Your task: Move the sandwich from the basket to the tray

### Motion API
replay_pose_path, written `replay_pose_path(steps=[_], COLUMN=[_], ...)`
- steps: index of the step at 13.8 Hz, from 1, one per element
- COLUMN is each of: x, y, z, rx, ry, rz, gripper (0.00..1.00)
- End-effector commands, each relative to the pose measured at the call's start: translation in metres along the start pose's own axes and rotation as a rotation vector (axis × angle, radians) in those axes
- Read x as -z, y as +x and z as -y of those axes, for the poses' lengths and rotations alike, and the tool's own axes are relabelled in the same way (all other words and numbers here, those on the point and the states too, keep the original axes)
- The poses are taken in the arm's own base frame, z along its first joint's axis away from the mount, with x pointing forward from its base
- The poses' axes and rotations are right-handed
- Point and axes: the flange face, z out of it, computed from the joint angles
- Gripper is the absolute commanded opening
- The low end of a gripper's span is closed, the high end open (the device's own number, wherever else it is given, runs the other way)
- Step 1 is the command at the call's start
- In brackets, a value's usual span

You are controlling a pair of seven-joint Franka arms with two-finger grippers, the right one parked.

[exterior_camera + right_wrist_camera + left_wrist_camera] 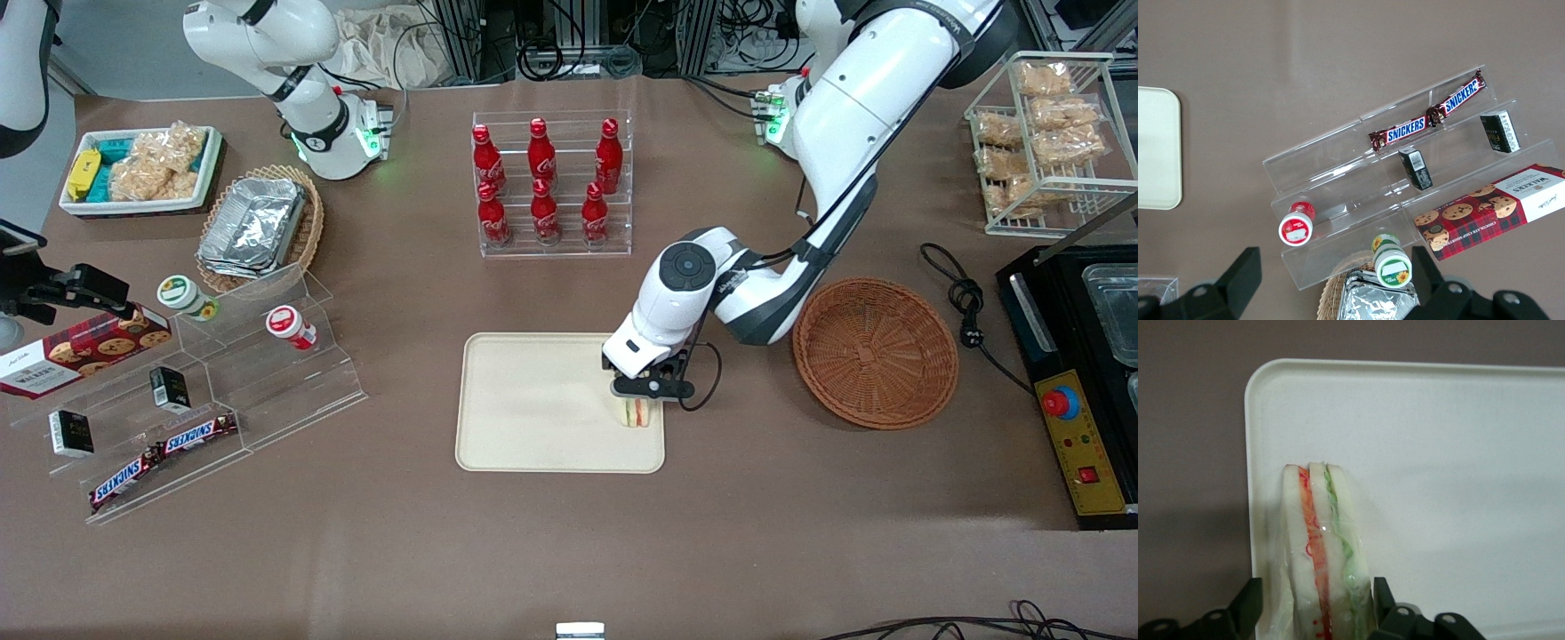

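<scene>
The sandwich (633,413) stands on edge on the cream tray (533,400), near the tray's corner closest to the basket. In the left wrist view the sandwich (1321,547) shows pale bread with red and green layers under clear wrap, on the tray (1438,453). My left gripper (642,393) is directly above it, and in the left wrist view the gripper (1317,608) is open, its fingers (1253,600) on either side of the sandwich, one with a small gap to the wrap. The reddish-brown wicker basket (876,351) is empty, beside the tray toward the working arm's end.
A clear rack of red cola bottles (547,182) stands farther from the camera than the tray. A clear stepped shelf (213,391) with snack bars lies toward the parked arm's end. A black appliance (1080,373) and a power cord (965,311) lie past the basket.
</scene>
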Motion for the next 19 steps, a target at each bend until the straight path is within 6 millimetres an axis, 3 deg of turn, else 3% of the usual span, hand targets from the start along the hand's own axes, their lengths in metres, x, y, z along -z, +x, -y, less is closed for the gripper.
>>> replay_pose_path(steps=[1,5,11,13,16,19], x=[0.069,0.156,0.281,0.323,0.388,0.425], y=[0.027,0.053,0.073,0.08,0.066,0.046], z=[0.007,0.046,0.104,0.143,0.194,0.223], rx=[0.154,0.24,0.171,0.173,0.161,0.118], ry=[0.004,0.062,0.13,0.184,0.171,0.169], rz=[-0.107,-0.11,0.14,0.201,0.223,0.263], gripper=[0.99,0.99,0.99,0.99,0.99,0.99])
